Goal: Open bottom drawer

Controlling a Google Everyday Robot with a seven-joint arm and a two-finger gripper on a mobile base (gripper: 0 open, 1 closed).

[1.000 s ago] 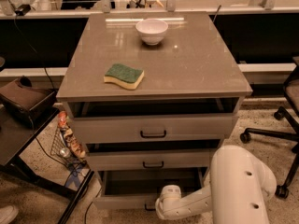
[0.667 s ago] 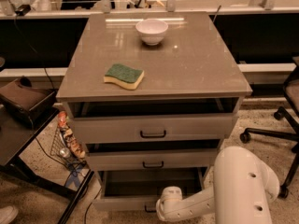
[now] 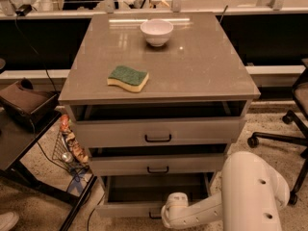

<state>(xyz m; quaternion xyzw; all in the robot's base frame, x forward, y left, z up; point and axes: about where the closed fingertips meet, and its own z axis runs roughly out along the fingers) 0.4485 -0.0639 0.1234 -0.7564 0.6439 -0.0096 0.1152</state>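
1. Bottom drawer (image 3: 126, 210) — lowest of three, drawn out, tray (image 3: 154, 190) exposed; scarcely moved over the last second.
2. Gripper (image 3: 167, 215) at its handle (image 3: 154, 216); whether it grasps cannot be told — opening judged nearly complete.

1 camera – high, close, looking down at cabinet (image 3: 159, 71); pincer (image 3: 162, 216) bottom-centre.
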